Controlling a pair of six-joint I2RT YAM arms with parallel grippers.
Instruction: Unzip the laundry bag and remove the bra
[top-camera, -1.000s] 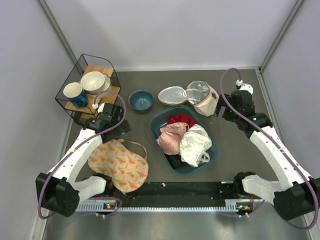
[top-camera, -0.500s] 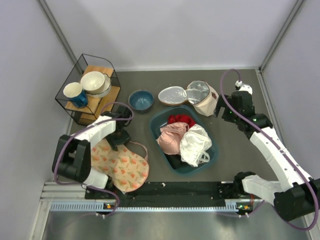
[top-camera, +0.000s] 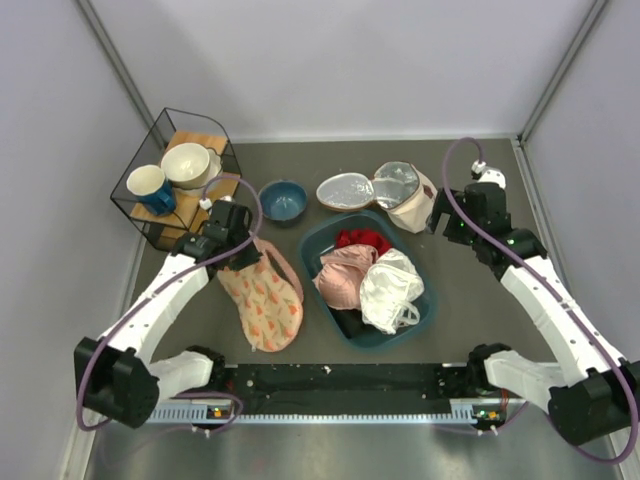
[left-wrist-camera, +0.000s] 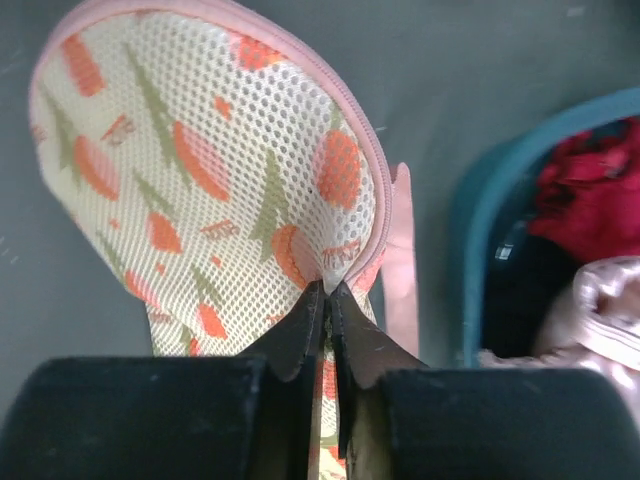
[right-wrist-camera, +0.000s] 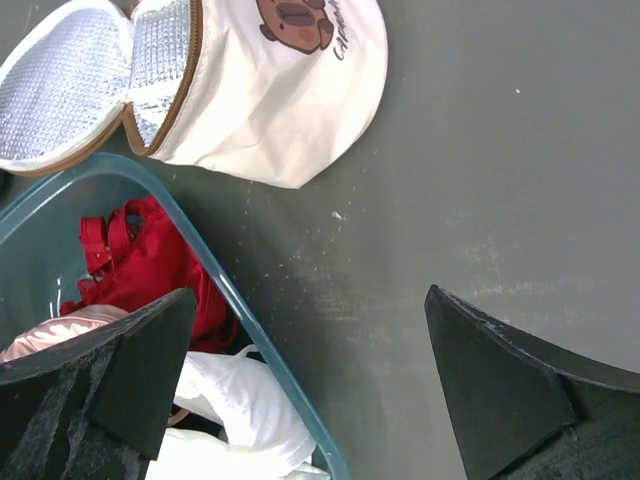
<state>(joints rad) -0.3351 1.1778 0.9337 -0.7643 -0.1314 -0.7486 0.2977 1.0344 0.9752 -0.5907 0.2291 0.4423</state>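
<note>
Left wrist view is showing the left gripper (left-wrist-camera: 327, 288) pinching shut on the mesh of the laundry bag (left-wrist-camera: 200, 170), right at the pink zip edge. Whether the zip pull itself is sitting between the tips cannot be told. A second ago these jaws were standing wide open and the bag was lying broad and flat. Now it is hanging gathered and narrow from the pinch, drawn nearer the teal basin (top-camera: 312, 262). That is giving the arm a hold for the unzipping, though the zip is looking closed all along the curve running ahead of the jaws. The bra is showing in no view and is probably inside the bag.

The pink loop strap (left-wrist-camera: 402, 260) is lying just right of the jaws, with the basin rim close beyond it. Bare table is lying open to their left and ahead. The right gripper (right-wrist-camera: 310, 295) is hovering wide open and empty, with the beige pouch (right-wrist-camera: 280, 90) ahead of it and bare table between its fingers.
</note>
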